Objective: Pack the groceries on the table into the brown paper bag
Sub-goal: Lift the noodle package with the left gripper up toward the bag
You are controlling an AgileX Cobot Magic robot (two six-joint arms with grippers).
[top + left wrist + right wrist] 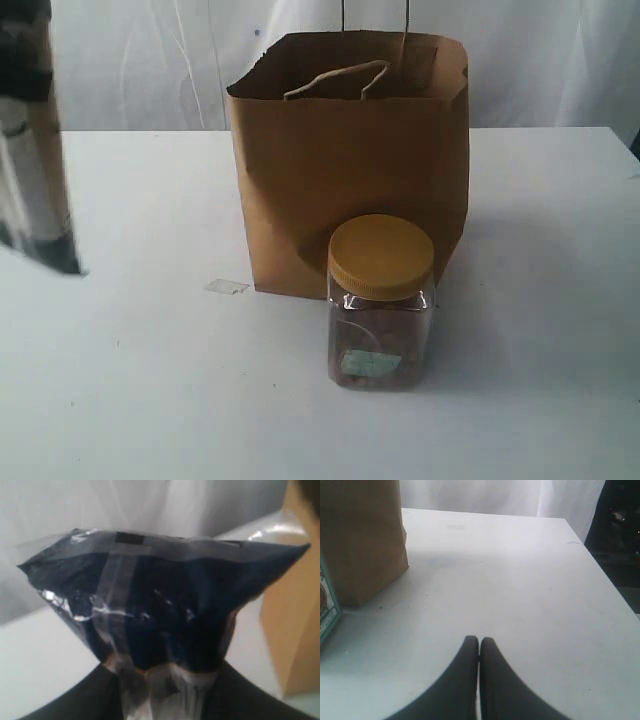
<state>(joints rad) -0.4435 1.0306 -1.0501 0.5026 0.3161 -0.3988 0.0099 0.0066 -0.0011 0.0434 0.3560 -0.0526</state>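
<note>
The brown paper bag (350,160) stands open at the middle of the white table (540,330). Right in front of it sits the yellow-lidded clear jar (381,300). My left gripper (167,677) is shut on the long dark-blue pasta packet (165,605), held in the air. The same pasta packet (35,140) shows at the exterior view's far left edge, clear of the tabletop. My right gripper (479,642) is shut on nothing, low over bare table to the right of the paper bag (360,535). The other groceries are out of view.
A small clear scrap (227,287) lies on the table left of the bag's base. A teal-edged label (327,610) shows at the right wrist view's edge beside the bag. The table edge (607,580) runs some way off to the right of the right gripper.
</note>
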